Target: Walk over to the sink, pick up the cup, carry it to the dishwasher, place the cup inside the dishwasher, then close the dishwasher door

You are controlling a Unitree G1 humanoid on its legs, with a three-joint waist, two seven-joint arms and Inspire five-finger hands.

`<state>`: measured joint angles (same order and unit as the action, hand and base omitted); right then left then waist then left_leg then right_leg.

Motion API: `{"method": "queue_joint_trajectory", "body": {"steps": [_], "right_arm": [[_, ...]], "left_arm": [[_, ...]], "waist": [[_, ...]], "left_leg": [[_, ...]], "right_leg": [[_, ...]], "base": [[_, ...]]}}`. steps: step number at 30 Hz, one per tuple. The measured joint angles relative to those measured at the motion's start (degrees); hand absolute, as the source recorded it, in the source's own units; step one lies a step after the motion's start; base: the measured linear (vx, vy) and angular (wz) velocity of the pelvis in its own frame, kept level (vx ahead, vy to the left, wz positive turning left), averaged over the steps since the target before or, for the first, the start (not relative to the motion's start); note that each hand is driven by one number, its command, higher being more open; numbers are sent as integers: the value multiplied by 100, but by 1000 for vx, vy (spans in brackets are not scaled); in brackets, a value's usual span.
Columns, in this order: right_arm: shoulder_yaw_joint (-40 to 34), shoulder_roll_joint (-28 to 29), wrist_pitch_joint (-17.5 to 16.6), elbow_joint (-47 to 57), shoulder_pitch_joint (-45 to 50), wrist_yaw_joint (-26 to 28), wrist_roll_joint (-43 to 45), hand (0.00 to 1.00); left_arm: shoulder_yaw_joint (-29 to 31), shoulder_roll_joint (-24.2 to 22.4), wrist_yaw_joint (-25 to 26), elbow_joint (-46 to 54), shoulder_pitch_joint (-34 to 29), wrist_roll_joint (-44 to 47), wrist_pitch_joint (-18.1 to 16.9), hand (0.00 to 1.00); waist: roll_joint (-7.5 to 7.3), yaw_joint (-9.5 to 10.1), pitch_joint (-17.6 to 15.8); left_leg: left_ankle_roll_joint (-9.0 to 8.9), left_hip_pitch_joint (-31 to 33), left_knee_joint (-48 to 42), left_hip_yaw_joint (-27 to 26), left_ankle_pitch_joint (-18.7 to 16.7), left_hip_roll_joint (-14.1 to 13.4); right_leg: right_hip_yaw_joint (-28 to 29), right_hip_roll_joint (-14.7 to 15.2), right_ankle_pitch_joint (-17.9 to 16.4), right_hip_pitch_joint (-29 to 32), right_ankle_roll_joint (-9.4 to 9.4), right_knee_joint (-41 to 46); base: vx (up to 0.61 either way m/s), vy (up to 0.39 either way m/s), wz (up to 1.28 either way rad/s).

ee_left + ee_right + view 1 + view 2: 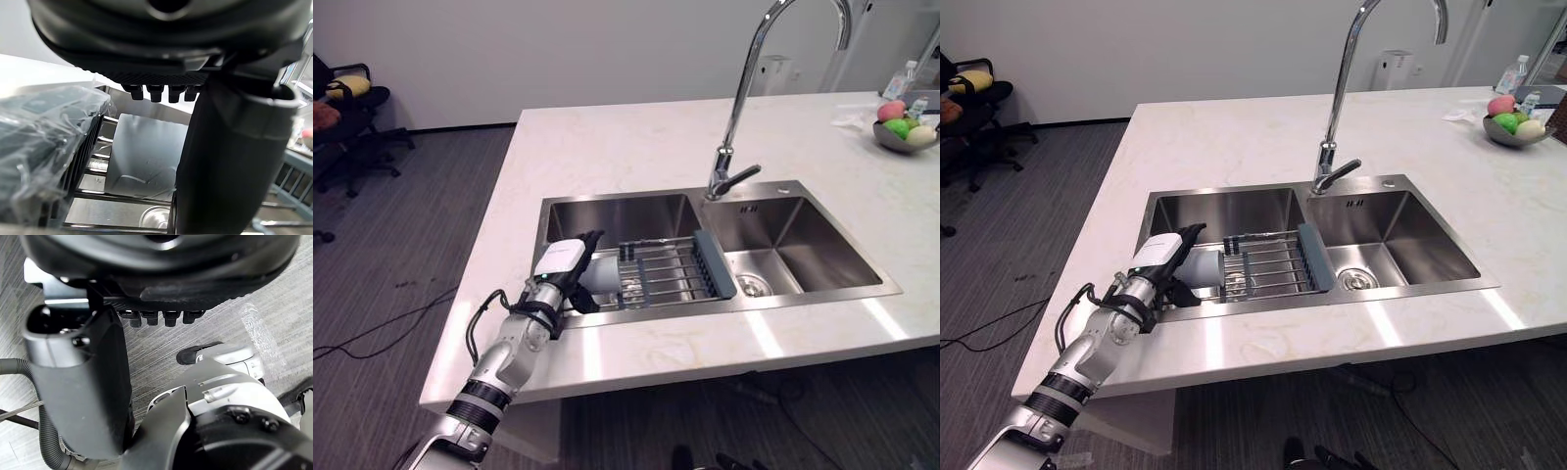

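Grey striped floor (274, 308) is lying beneath the right hand (161, 264), which is hanging low with fingers straight and thumb standing apart, holding nothing. Pale marbled countertop (656, 343) is running across the near side, carrying a stainless steel double sink (607, 211). Left hand (563, 264), dark with a white cover on top, is reaching over the counter's near edge into the left basin, its fingers straight and spread away from the thumb. Cup (603, 275), pale grey, is lying on its side at the left end of a wire drying rack (661, 274) spanning the left basin. It is sitting between the left hand's fingers and thumb, but whether they are touching it cannot be told. Grey-blue end bar (715, 264) of the rack is resting near the divider between the basins. Drain (754, 285) is showing in the floor of the right basin. Chrome gooseneck faucet (736, 127) is rising from the sink's back rim between the two basins. Dark bowl (886, 143) is holding pink, green and pale fruit (899, 125) at the counter's far right, with a clear bottle (898, 83) standing just behind it. Black office chair (347, 108) is standing on the floor at the far left, well apart from the counter.
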<state>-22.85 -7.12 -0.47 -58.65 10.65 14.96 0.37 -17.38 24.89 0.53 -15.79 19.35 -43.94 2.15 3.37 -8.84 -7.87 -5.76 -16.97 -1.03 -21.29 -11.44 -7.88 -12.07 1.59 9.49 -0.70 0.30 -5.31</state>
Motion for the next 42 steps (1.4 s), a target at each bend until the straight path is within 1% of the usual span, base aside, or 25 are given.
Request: {"method": "queue_joint_trajectory", "body": {"steps": [3, 4, 6, 10, 12, 16, 22, 24, 27, 28, 29, 30, 31, 33, 34, 35, 37, 38, 42], "right_arm": [[87, -26, 4, 41, -2, -13, -63, 100], [107, -50, 10, 53, -4, -14, -83, 100], [128, -71, 24, 53, -32, -13, -161, 100], [322, -168, 55, 27, -134, -16, -284, 100], [344, -175, 86, 26, -153, -21, -287, 100], [473, -220, 116, 31, -207, -58, -289, 100], [580, -288, 147, 68, -275, -120, -480, 100], [644, -305, 149, 70, -311, -121, -514, 100], [686, -312, 155, 71, -327, -125, -513, 100], [710, -313, 155, 73, -340, -141, -513, 100], [724, -313, 154, 74, -344, -146, -513, 100], [734, -313, 149, 79, -345, -163, -512, 100], [734, -313, 142, 80, -345, -188, -509, 100], [733, -313, 139, 79, -339, -219, -507, 100], [732, -320, 138, 76, -328, -256, -506, 100], [732, -323, 137, 80, -314, -267, -506, 100], [733, -343, 160, 87, -269, -270, -506, 100], [733, -360, 199, 91, -243, -266, -507, 100], [740, -382, 286, 92, -204, -227, -584, 100]], "left_arm": [[-7, -71, 83, -4, 12, -304, -94, 100], [-29, -71, 96, -4, 34, -369, -139, 0], [-89, -69, 108, -6, 102, -538, -148, 0], [-397, -78, 95, -220, 279, -804, -106, 0], [-428, -146, 39, -490, 443, -908, 10, 0], [-441, -145, 87, -683, 517, -1035, -19, 0], [-344, -137, 706, -1013, 595, -1122, -346, 0], [-148, -135, 1016, -1119, 596, -1082, -519, 0], [35, -88, 1334, -1154, 579, -763, -727, 0], [184, -90, 1551, -1102, 501, -378, -887, 0], [283, -100, 1581, -1046, 438, -242, -948, 0], [384, -107, 1593, -838, 284, -40, -1039, 0], [555, -154, 1620, -493, 2, 372, -1146, 0], [753, -271, 1642, -36, -339, 901, -1258, 0], [958, -521, 1666, 507, -726, 1597, -1307, 0], [1035, -650, 1681, 719, -878, 1832, -1325, 0], [1373, -1049, 1724, 1285, -1200, 2401, -1347, 0], [1495, -1060, 1725, 1508, -1293, 2554, -1345, 0], [1800, -973, 1658, 1890, -1591, 2714, -1276, 0]], "waist": [[14, 6, 1], [25, 8, 4], [34, 9, 3], [34, 4, 2], [37, -9, 1], [67, -68, 1], [116, -70, 2], [128, -68, 8], [132, -68, 5], [132, -67, 5], [132, -70, 4], [126, -70, 1], [116, -67, -5], [105, -51, -7], [102, -29, -9], [95, -5, -8], [89, 167, -10], [84, 289, -11], [57, 584, -11]], "left_leg": [[-25, 0, -17, 2, -12, -57], [-38, 1, -20, 10, -20, -73], [-45, 2, -18, 18, -24, -80], [-47, 1, -17, 23, -26, -62], [-49, 1, -20, 23, -27, -68], [-74, 13, -44, 23, -43, -95], [-103, 50, -46, 42, -53, -150], [-113, 92, -54, 57, -47, -161], [-121, 141, -75, 103, -37, -173], [-132, 163, -77, 147, -24, -181], [-134, 171, -77, 161, -16, -179], [-136, 183, -77, 176, -3, -165], [-128, 199, -75, 197, 33, -152], [-114, 214, -73, 267, 101, -110], [-79, 214, -74, 411, 188, -60], [-78, 210, -74, 445, 226, -38], [-13, 212, -76, 574, 295, 16], [-7, 226, -75, 671, 298, 16], [7, 305, 17, 819, 284, -4]], "right_leg": [[-17, -51, 8, -1, -36, 1], [-33, -63, 5, -7, -41, 1], [-45, -67, 1, -11, -44, 1], [-46, -48, 0, -15, -42, 0], [-48, -51, -3, -15, -40, -1], [-54, -69, -38, -14, -34, -2], [-86, -112, -64, 6, -51, -2], [-107, -117, -70, 44, -57, -2], [-161, -117, -72, 65, -70, -1], [-221, -116, -73, 61, -75, 0], [-233, -115, -72, 61, -75, 1], [-249, -113, -73, 63, -76, 2], [-265, -101, -73, 63, -77, 32], [-302, -53, -72, 47, -76, 37], [-388, 17, -72, -18, -75, 37], [-421, 50, -72, -46, -75, 37], [-538, 129, -74, -123, -73, 37], [-588, 138, -80, -153, -64, 35], [-833, 146, -98, -178, -48, 1]], "base": [[10, -1, 1], [33, 6, 6], [22, 10, 4], [-8, 2, 0], [-36, -7, -1], [-42, -22, 0], [-11, -7, 0], [0, 0, 0], [4, -4, 9], [2, -2, 12], [4, 5, 12], [9, 12, 7], [16, 14, 7], [18, 13, 16], [7, 17, 28], [-14, 22, 34], [-45, 18, 35], [-59, 0, 35], [-111, -21, 38]]}}
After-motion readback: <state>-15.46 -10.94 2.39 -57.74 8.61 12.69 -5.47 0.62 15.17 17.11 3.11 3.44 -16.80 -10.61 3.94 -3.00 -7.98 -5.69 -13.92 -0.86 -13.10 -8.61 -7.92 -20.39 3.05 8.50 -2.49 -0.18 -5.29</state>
